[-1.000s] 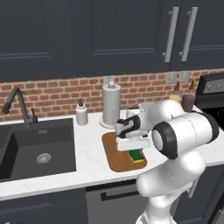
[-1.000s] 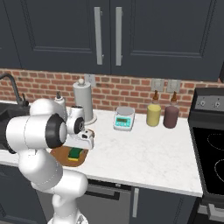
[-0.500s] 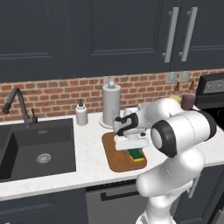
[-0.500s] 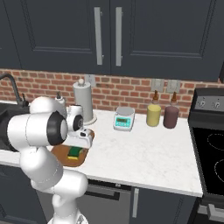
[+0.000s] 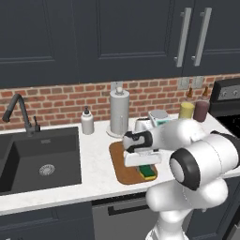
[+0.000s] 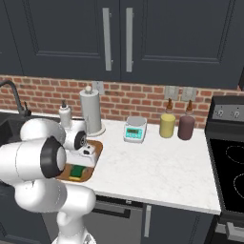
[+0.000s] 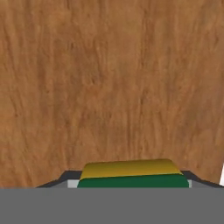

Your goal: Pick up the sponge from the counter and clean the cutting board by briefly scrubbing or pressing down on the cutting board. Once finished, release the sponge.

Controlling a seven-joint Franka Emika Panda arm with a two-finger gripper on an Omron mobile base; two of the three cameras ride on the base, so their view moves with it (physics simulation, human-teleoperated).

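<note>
so closest in, the hand view has the sponge (image 7: pixel 133 174) right between the fingers of the gripper (image 7: pixel 131 186), yellow side and green side both showing, jaws clamped on it, and wood grain of the cutting board (image 7: pixel 109 87) taking up everything beyond it, so the hand is very low over the board. from the left base view the sponge (image 5: pixel 148 171) sits at the near right corner of the cutting board (image 5: pixel 123 164), under the gripper (image 5: pixel 142 161), and from here it looks to be touching the wood, though i can't swear it's actually pressed. compared with a second ago the hand has slid a bit toward the front edge of the counter and the sponge went with it, still on the board, so my read is the scrubbing bit is underway or nearly done, and what's left is letting go. right base view agrees: sponge (image 6: pixel 76 171) on the board (image 6: pixel 93 151) under the gripper (image 6: pixel 81 163). further back on the counter (image 5: pixel 98 154) there's the paper towel roll (image 5: pixel 119 112) and soap bottle (image 5: pixel 87 122) by the brick wall, the sink (image 5: pixel 37 159) off to the side, then the kitchen scale (image 6: pixel 135 129) and two jars (image 6: pixel 176 126) well apart from the action.
</note>
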